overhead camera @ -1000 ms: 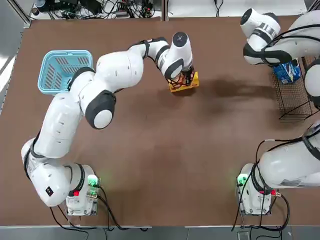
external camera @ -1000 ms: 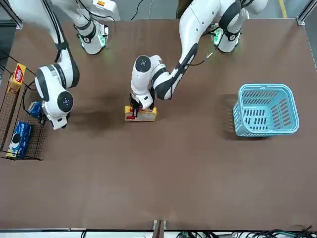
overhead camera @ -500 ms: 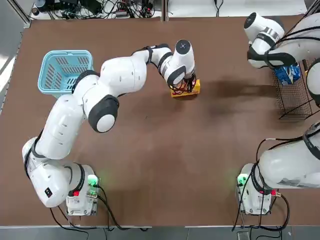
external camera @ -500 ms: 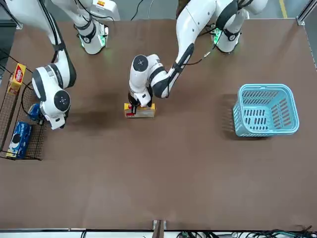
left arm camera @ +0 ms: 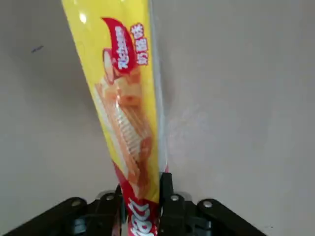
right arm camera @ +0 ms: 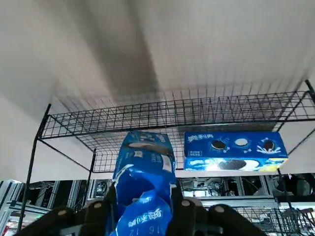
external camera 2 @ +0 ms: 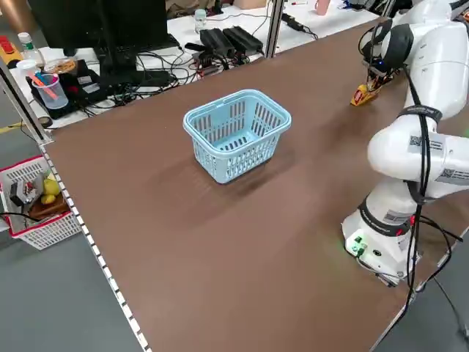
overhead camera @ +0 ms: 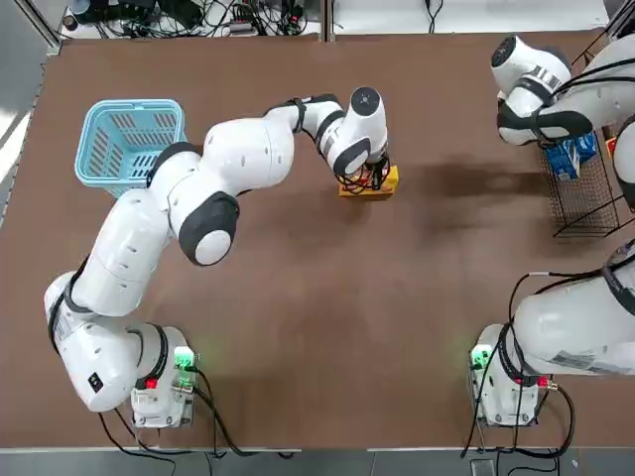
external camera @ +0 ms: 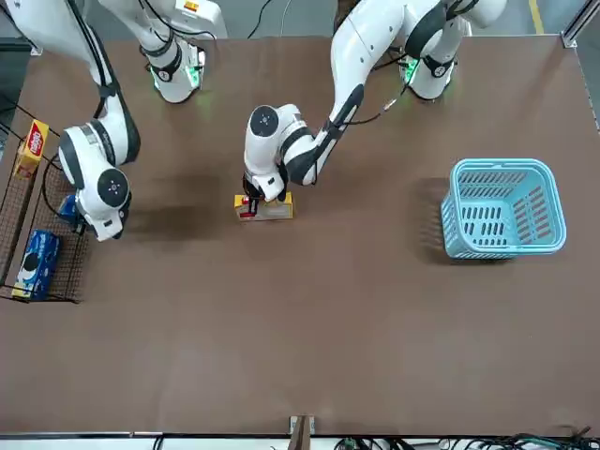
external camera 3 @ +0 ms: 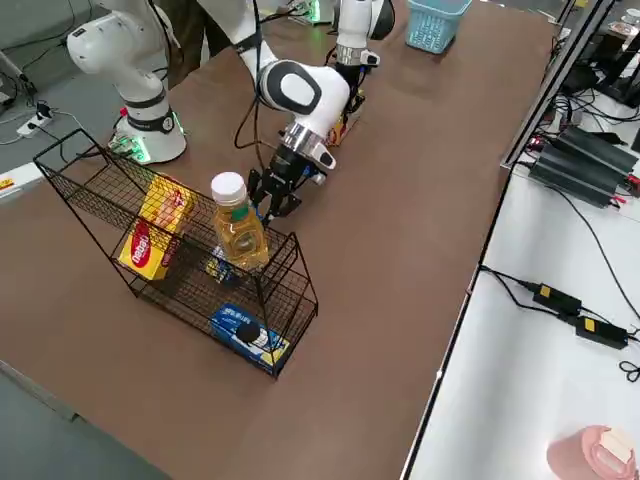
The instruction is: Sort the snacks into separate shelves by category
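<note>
top: left gripper [overhead camera: 369, 177] was clamped on yellow box [overhead camera: 381, 182] at table [overhead camera: 327, 327] centre | front: light-blue basket [external camera: 504, 208] was well apart from it | right wrist: right gripper [right arm camera: 142, 206] was pinching blue pack [right arm camera: 142, 182], wire rack [right arm camera: 172, 123] just ahead, a second blue pack [right arm camera: 234, 150] lay on its shelf

Overhead, front, sides, two wrists

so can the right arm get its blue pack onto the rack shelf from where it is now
Probably yes: the right gripper, shut on the blue pack, faces the wire rack with open space beside the blue box already there.
</note>
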